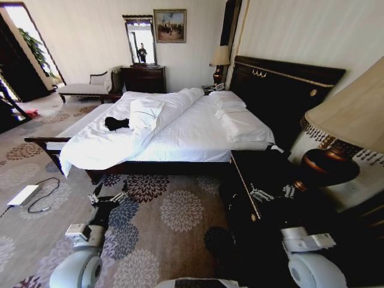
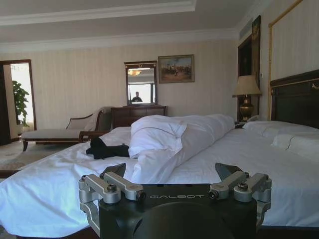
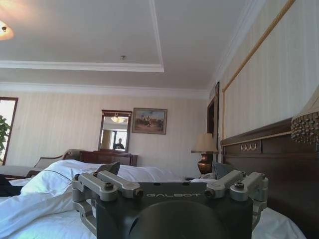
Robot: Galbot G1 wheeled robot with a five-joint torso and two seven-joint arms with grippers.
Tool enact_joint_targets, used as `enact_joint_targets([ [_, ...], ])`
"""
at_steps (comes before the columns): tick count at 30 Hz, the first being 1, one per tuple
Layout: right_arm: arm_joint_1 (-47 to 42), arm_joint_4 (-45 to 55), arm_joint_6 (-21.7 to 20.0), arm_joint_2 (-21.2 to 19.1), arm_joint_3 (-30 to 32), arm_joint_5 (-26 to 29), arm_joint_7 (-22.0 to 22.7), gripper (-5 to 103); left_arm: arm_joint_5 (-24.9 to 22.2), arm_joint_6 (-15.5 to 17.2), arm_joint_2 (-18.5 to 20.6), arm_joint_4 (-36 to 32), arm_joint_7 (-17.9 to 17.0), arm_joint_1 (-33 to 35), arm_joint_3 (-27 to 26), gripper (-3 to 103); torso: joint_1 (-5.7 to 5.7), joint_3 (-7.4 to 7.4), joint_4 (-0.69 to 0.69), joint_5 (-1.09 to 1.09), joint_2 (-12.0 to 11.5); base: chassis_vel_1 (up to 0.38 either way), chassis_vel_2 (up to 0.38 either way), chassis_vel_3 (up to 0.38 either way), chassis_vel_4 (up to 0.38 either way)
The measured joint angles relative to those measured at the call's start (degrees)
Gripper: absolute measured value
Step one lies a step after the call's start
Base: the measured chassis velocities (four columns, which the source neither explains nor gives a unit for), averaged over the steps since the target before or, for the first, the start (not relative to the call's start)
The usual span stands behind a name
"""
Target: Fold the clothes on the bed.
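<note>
You are at the approach step: the bed (image 1: 180, 135) lies ahead across the carpet, well beyond both arms, so nothing is folded yet. On its white sheet, beside the rumpled duvet (image 1: 157, 114) and toward the foot end, the black T-shirt (image 1: 116, 123) sits crumpled. Your left tool (image 1: 107, 198) and right tool (image 1: 271, 193) hang low, fingers apart and empty. Judged next: drive closer until the shirt is reachable. No containers here.
</note>
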Motion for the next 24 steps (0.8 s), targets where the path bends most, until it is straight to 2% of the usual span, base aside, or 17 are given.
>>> enact_joint_targets([
  [15,0.1,-0.2,-0.3,0.5,-0.4,0.3,0.7,100,-0.5,-0.4,-0.2,-0.9,0.0,0.5,0.3,100,0.0,0.0,0.0,0.0,0.0,0.0,0.0,0.0,0.0],
  [24,0.1,0.3,-0.3,0.6,-0.3,0.9,0.9,100,-2.3,-1.9,0.0,-1.0,0.4,0.0,-0.1,100,0.0,0.0,0.0,0.0,0.0,0.0,0.0,0.0,0.0],
])
